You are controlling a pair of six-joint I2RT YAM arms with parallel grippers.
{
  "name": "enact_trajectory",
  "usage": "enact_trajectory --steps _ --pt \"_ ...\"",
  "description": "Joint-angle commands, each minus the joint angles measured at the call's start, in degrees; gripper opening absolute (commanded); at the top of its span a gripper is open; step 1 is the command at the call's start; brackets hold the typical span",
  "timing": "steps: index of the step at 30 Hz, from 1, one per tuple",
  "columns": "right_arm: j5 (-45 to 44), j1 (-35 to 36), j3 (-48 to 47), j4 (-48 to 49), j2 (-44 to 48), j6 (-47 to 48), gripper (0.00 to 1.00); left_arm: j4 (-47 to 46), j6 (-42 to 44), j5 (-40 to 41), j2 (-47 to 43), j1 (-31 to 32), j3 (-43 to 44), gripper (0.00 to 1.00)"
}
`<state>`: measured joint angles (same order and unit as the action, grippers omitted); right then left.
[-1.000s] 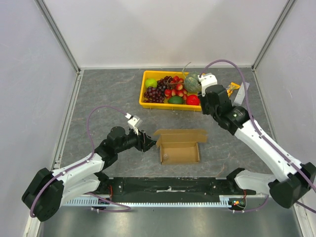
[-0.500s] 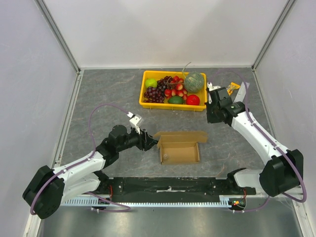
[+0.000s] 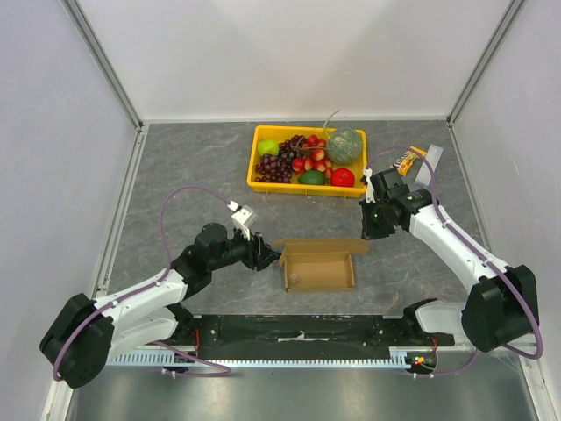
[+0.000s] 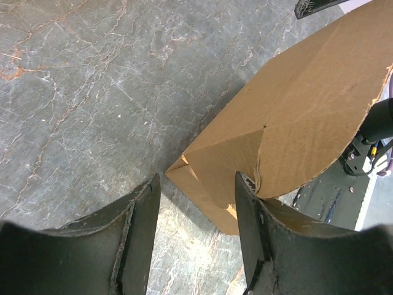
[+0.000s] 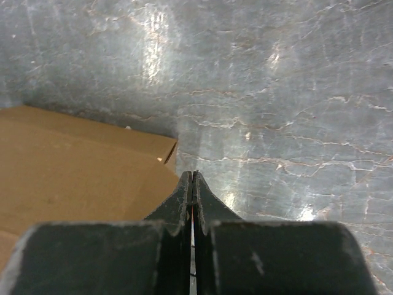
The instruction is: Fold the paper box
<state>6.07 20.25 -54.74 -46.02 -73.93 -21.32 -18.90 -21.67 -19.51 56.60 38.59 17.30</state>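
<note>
1. Top external view: the paper box [image 3: 320, 263] lies on the table [image 3: 193, 175], its top open and one long flap spread along its far side.
2. Left gripper [image 3: 267, 254] is at the left end of the box, at the flap corner, with its jaws partly spread.
3. Right gripper [image 3: 370, 230] is at the far right corner of the box, just above the right end of the flap. A yellow tray [image 3: 259, 184] of fruit stands beyond the box, well apart from it.
4. Left wrist view: the left gripper [image 4: 198, 184] has its jaws moderately wide, with nothing clamped. The folded corner of the box [image 4: 307, 110] projects into the gap. The flap edge meets one of the fingers [image 4: 258, 239]; the other finger is clear of the cardboard.
5. Right wrist view: the right gripper [image 5: 192, 175] has both fingers pressed together, with nothing between them. Its tip lies at the corner edge of the box [image 5: 73, 178]. Contact with the cardboard cannot be determined.
</note>
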Motion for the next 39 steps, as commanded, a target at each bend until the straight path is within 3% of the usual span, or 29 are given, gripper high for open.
enact_trajectory --steps 1,12,23,28,33,39 --pt "5.1 0.1 0.3 -2.4 3.0 0.0 0.0 -0.4 0.0 0.8 -0.3 1.0 1.2 0.57" --pt "6.0 2.2 5.8 -4.3 7.1 -0.8 0.0 -0.4 -0.2 4.0 1.8 5.8 1.4 0.57" --pt "12.3 3.1 7.9 -0.8 8.4 -3.5 0.0 -0.4 -0.3 5.9 3.4 8.7 3.1 0.56" --pt "5.8 3.2 6.2 -1.8 9.2 -4.6 0.0 -0.2 -0.1 6.1 4.0 9.0 3.6 0.56" --pt "-7.0 3.2 3.9 -4.9 10.5 -5.2 0.01 2.5 -0.5 9.5 1.7 9.0 3.3 0.55" --pt "-14.6 3.2 1.4 -13.0 8.8 -7.1 0.05 4.1 -0.9 10.3 0.7 9.0 3.7 0.55"
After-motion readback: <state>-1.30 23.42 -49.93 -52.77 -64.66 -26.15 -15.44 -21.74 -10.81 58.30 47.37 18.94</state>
